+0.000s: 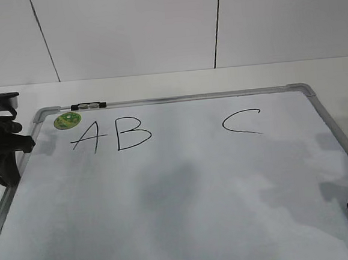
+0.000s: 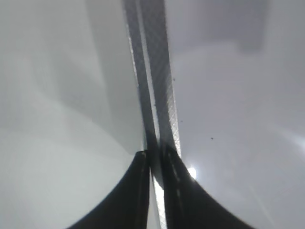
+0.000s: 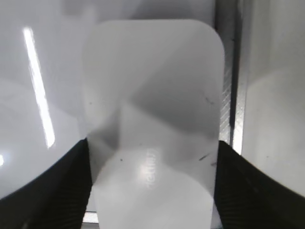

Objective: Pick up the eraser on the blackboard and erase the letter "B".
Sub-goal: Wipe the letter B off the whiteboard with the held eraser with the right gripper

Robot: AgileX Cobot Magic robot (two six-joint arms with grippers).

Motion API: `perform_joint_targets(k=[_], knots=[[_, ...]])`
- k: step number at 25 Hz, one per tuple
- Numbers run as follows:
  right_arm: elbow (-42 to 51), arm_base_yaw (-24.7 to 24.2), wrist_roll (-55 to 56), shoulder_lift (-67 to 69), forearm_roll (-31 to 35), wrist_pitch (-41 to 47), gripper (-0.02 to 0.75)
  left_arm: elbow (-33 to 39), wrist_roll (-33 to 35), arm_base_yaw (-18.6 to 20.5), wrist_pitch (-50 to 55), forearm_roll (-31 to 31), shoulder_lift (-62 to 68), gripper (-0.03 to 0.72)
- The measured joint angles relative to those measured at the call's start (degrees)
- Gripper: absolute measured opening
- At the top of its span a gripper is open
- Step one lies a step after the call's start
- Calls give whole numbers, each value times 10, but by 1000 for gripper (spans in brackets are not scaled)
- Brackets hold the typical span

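The eraser [image 3: 152, 129] lies flat by the blackboard's [image 1: 184, 183] right frame, apparently clamped between the right claw's [image 3: 152, 191] wide-set jaws, the letter "B" [image 1: 132, 133] intact between "A" [image 1: 90, 138] and "C" [image 1: 242, 123], the left claw [image 2: 156, 164] closed over the left frame, white worktop [image 1: 158, 83] and wall beyond.

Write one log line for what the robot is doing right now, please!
phase: at eraser | right gripper: straddling eraser, grip unclear | left gripper: shut, empty | B: not erased
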Motion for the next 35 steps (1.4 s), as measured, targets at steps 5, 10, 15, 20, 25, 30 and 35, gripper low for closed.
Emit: perform_joint_targets(k=[5,10,15,20,25,30,35], knots=[[-7,0,-14,0,15,21,562,0,0,0,0,0,0,39],[-72,0,-31,-13,28,69,562,0,0,0,0,0,0,39],[-164,0,-34,-7,29,113,562,0,0,0,0,0,0,39],[-242,9,-35,39,36,134,562,0,0,0,0,0,0,39],[-332,81,-25,113,19,145,562,0,0,0,1,0,0,39],[-444,163,-7,200,-9,161,562,-1,0,0,4,0,0,39],[-572,225,2,302,-38,186,562,-1,0,0,6,0,0,39]])
